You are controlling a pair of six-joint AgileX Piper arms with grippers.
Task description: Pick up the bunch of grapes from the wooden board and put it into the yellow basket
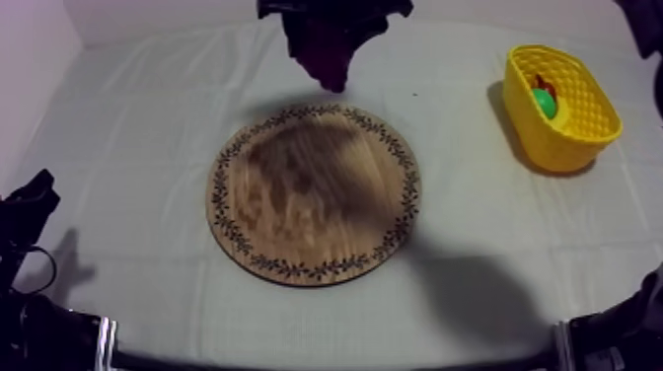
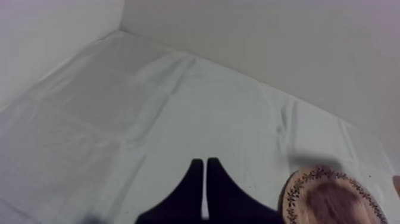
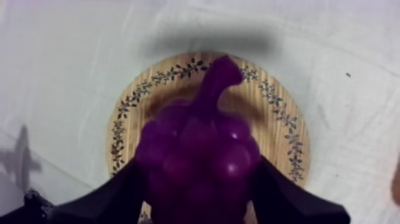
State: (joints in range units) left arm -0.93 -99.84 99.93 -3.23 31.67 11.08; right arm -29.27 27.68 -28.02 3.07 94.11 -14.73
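The purple bunch of grapes [image 1: 327, 55] hangs in the air above the far side of the table, with my right gripper [image 1: 333, 22] shut on it. In the right wrist view the grapes [image 3: 199, 152] sit between the two black fingers [image 3: 110, 199], stem pointing away, high over the wooden board [image 3: 280, 116]. The round board with the patterned rim [image 1: 314, 192] lies bare at the table's middle. The yellow basket [image 1: 594, 97] stands at the far right. My left gripper [image 1: 33, 200] rests low at the left, its fingers together as a narrow wedge [image 2: 205, 165].
Inside the basket lie a green object [image 1: 545, 103] and a small red fruit [image 1: 542, 85]. An edge of the board [image 2: 333, 196] shows beside my left gripper. A dark shadow falls on the cloth in front of the board's right side.
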